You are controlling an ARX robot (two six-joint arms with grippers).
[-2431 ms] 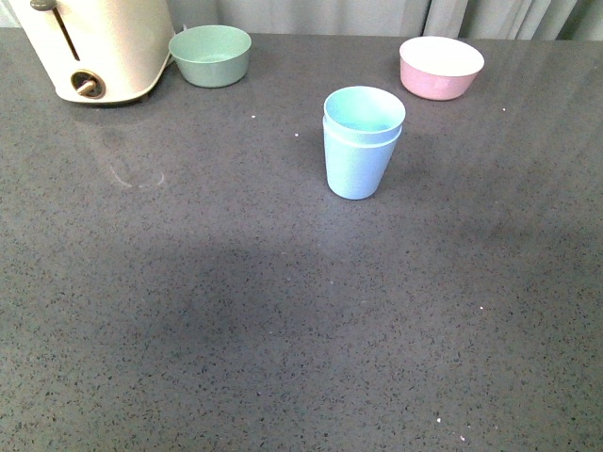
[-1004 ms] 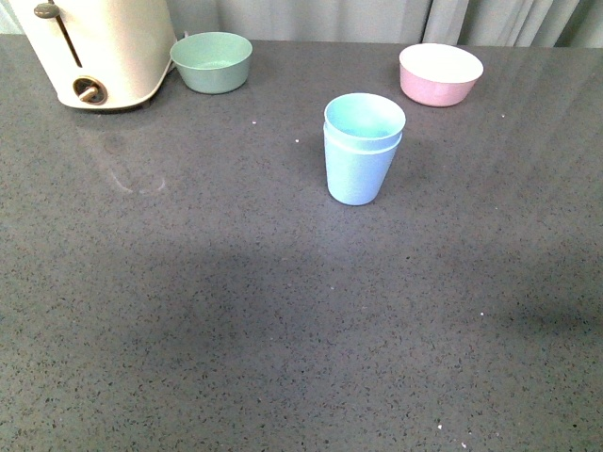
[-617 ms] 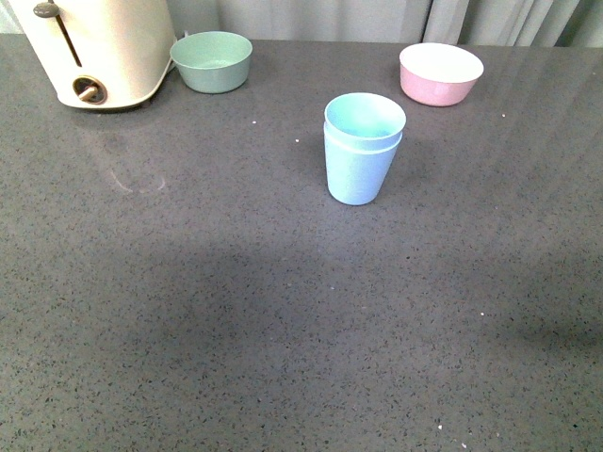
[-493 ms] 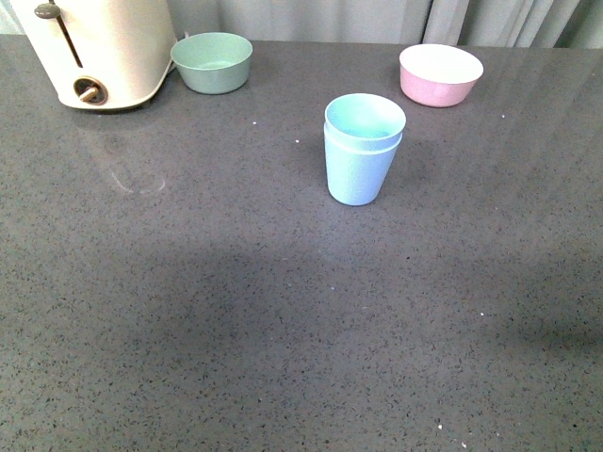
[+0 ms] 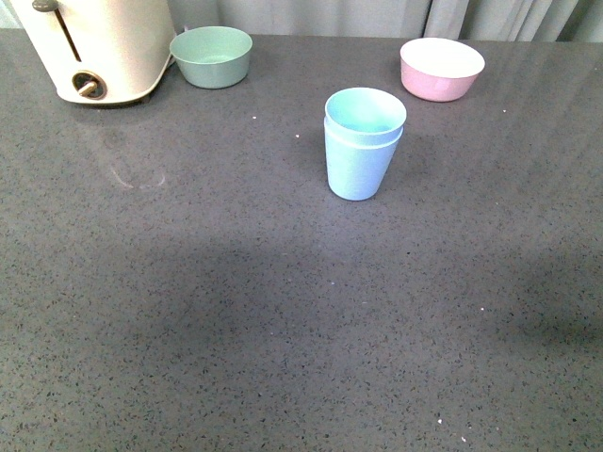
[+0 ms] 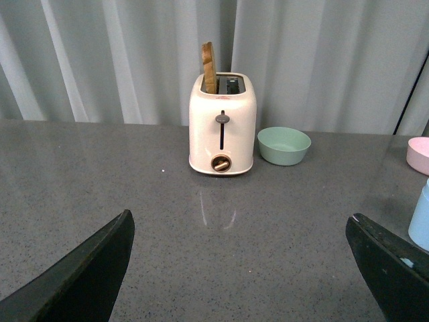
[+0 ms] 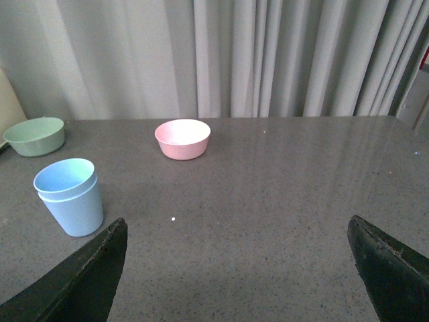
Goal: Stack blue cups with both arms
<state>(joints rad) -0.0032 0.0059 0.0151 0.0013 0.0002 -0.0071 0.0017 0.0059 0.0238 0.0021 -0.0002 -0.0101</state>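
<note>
On the counter, mid-table: blue cups (image 5: 363,143), one nested inside the other, standing upright.
Cups look: light blue, matte, tapered, no handles; inner cup's rim sits just above the outer rim, a thin line between them. Inside looks a touch greener than the outer wall.
Cups contact: nothing touching them, no arm near them in the front view.
Cups from the right wrist: same stack (image 7: 69,196), upright, well off to one side of the fingers.
Cups from the left wrist: only a sliver of blue wall (image 6: 420,220) at the frame edge.
Counter: dark grey speckled stone (image 5: 236,311), faint sheen.
Green bowl: (image 5: 211,56) at the back, just beside the toaster.
Toaster: cream (image 6: 222,125), lever and dial facing forward, a brown slice sticking up from one slot.
Pink bowl: (image 5: 441,68) at the back, right of the cups, well apart from them.
Left gripper: (image 6: 244,268) fingers spread wide, nothing between them, above bare counter.
Right gripper: (image 7: 241,272) fingers (image 7: 87,282) spread wide, nothing held.
Backdrop: grey curtain (image 7: 268,54).
</note>
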